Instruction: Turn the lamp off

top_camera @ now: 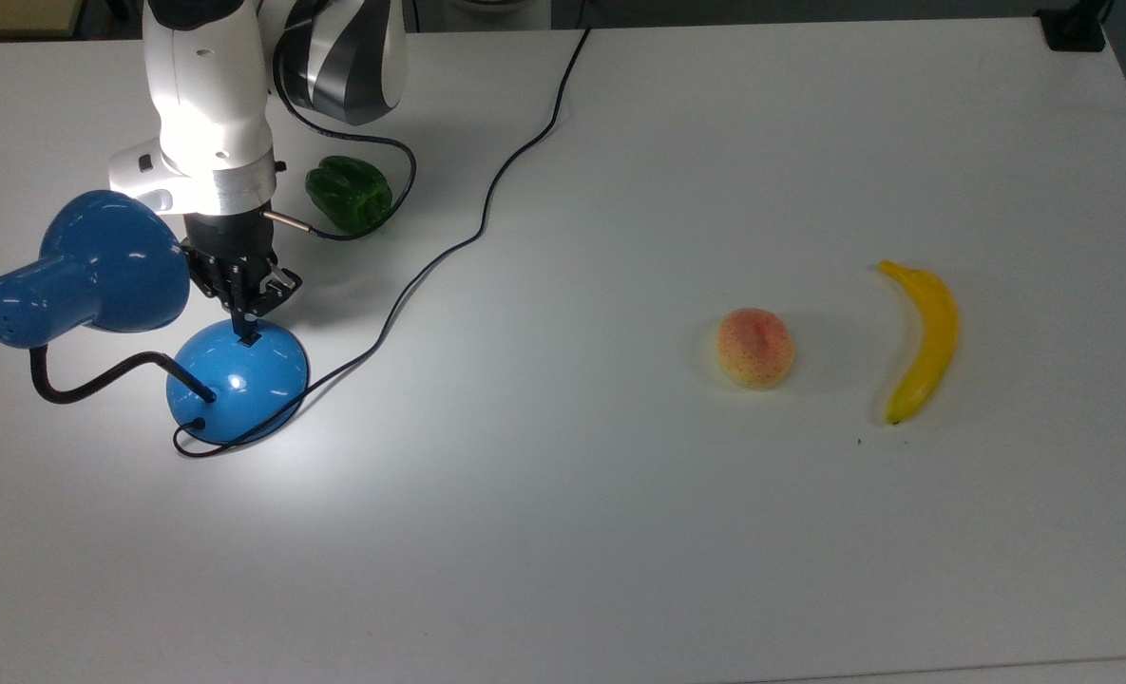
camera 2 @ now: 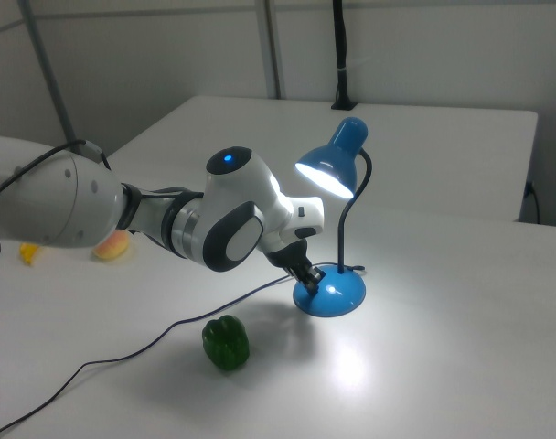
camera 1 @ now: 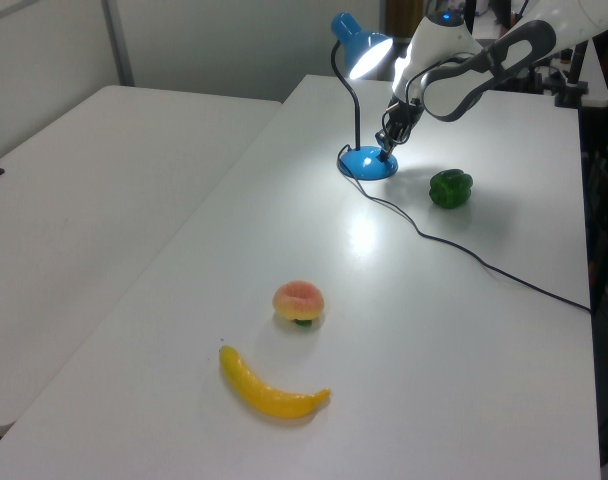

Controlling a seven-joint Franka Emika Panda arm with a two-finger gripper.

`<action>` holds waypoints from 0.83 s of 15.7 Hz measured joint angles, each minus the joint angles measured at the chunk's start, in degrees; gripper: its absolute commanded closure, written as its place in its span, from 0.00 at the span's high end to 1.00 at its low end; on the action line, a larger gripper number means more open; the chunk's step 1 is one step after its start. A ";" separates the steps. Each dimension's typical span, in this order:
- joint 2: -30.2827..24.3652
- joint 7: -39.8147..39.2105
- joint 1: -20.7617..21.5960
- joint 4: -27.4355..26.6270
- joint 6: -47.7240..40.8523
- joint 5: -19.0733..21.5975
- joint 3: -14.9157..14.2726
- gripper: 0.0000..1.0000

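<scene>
Your gripper [top_camera: 245,323], fingers pressed together, touches the lamp [top_camera: 237,378] base; the right view shows its lit bulb above the white table [camera 2: 443,366].

White, rounded arm [top_camera: 206,85] with grey-black joints, thin black cable, black tool [top_camera: 244,313].

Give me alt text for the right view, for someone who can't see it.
A white robot arm's gripper presses down at the domed base of a blue desk lamp, whose shade glows lit above a white table. A green pepper sits in front beside the lamp's black cord.
</scene>
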 measured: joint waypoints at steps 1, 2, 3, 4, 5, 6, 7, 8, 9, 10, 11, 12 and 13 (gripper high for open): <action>0.00 0.00 0.00 0.00 0.00 0.00 0.00 0.00; 0.00 0.00 0.00 -0.02 0.00 -0.02 0.00 0.00; 0.02 0.00 0.01 -0.10 0.00 -0.03 0.00 0.00; 0.04 0.00 0.02 -0.33 0.00 -0.05 0.00 0.00; -0.06 0.00 0.04 -0.48 -0.01 -0.06 0.00 0.00; -0.10 0.00 0.06 -0.64 -0.26 -0.06 0.00 0.00; -0.20 0.00 0.08 -0.66 -1.09 -0.07 0.00 0.00; -0.36 0.00 0.10 -0.67 -3.03 -0.07 0.00 0.00; -0.37 0.00 0.13 -0.69 -5.48 -0.07 0.00 0.00; -0.38 0.00 0.15 -0.69 -7.34 -0.07 0.00 0.00; -0.47 0.00 0.19 -0.69 -8.47 -0.07 0.00 0.00; -0.69 0.00 0.25 -0.66 -9.24 -0.06 0.01 0.00; -1.16 0.00 0.33 -0.63 -9.90 -0.06 0.06 0.00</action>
